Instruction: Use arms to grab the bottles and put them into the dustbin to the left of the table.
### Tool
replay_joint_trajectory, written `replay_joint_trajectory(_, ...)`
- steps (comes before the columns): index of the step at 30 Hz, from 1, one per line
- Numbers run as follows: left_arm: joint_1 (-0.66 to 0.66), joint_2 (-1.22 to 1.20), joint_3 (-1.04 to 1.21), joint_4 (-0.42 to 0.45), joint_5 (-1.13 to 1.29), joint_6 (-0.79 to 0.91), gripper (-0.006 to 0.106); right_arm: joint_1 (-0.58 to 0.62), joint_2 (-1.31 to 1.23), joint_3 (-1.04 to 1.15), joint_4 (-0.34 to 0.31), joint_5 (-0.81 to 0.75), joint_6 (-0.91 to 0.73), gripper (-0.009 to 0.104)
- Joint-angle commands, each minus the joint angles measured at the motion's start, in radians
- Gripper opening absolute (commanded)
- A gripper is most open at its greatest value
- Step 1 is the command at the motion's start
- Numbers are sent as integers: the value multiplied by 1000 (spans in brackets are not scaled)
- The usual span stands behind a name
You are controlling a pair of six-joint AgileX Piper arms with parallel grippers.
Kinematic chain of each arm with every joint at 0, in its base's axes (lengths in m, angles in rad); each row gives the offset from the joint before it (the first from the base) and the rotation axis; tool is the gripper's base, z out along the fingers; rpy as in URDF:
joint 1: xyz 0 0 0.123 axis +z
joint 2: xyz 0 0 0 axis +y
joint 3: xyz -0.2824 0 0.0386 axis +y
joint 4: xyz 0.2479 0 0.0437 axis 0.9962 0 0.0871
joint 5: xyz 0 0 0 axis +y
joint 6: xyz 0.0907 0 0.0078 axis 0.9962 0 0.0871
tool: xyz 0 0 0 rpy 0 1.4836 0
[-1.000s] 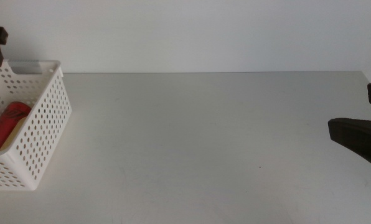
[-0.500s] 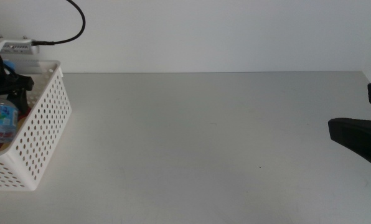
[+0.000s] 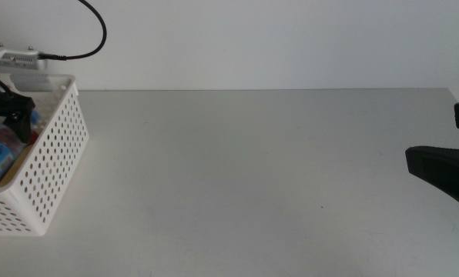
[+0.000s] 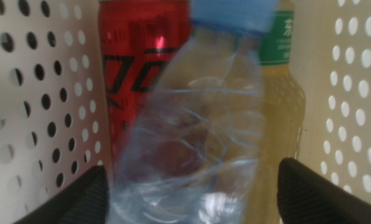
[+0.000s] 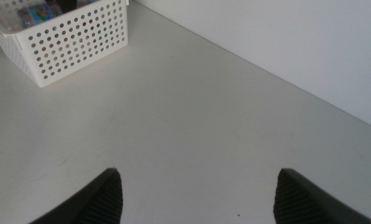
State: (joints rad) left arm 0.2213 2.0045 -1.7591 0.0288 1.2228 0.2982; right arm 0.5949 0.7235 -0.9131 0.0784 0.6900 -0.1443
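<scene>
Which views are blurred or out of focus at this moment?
Left wrist view: water bottle close to the lens and soft, red can and tea bottle behind also blurry. Middle view: sharp, evenly lit table. Right wrist view: sharp; dustbin holes crisp.

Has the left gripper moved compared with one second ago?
Yes. The left gripper has come down from above the dustbin rim into it; the right gripper waits.

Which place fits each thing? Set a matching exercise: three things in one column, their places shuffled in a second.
Things:
1. slim red can
2. clear blue-capped water bottle
3. right gripper

Places:
A. over the bare light-grey table
B. between the left gripper jaws, in the white perforated dustbin
C. lying under the other bottle

Pairs: 1-C, 2-B, 3-A
</scene>
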Motion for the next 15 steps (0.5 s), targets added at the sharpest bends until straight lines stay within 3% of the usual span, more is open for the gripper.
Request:
replay_joint_trajectory(1,-2,-94,-38,-14,16,-13,94,4,-1,-34,-5,-76,-5,62)
replay_joint_trajectory(15,-120,-343,-34,-5,53,-152,92,4,-1,-34,-5,-76,-5,62)
